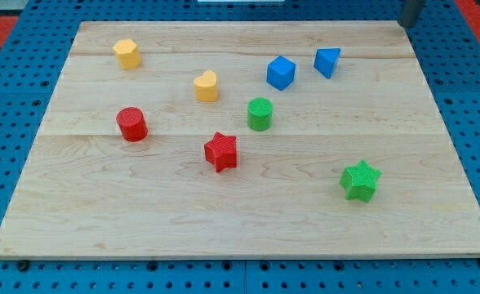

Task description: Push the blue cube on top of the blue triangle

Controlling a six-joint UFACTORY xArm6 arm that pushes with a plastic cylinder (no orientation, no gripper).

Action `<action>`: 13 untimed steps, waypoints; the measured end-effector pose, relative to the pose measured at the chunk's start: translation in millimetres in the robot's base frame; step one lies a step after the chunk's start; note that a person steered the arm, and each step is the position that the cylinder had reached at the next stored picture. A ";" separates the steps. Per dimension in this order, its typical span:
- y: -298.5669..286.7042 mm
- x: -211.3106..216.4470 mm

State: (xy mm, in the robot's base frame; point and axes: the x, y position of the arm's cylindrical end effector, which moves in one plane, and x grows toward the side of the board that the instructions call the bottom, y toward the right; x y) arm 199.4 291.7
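- While the wooden board (248,220) lies flat on a blue pegboard surface (11,49), my tip (403,24) sits at the view's top right corner, at the board's far edge; only the rod's lower part shows.
- Jaw state: none to report, as the arm ends in a plain rod; it touches no block.
- Blue triangle (327,61): the block nearest my tip, below it and towards the view's left, clearly apart from it.
- Blue cube (280,72): further left of my tip than the triangle, near the triangle's left side, with a gap of bare wood between the two; not on top of it.
- Green cylinder (260,113): below the blue cube, upright.
- Yellow block with a rounded top (206,86): left of the blue cube, well away from my tip.
- Yellow block, apparently hexagonal (127,54): near the board's top left, the far side from my tip.
- Red cylinder (131,124): left of centre, upright.
- Red star (220,151): near the board's centre, below the rounded yellow block.
- Green star (360,180): well below my tip, towards the view's bottom right, apart from all other blocks.
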 end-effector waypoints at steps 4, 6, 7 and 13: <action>-49.1 134.9; -165.9 174.4; -223.9 173.0; -236.0 149.2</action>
State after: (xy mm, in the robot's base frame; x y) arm 348.5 55.7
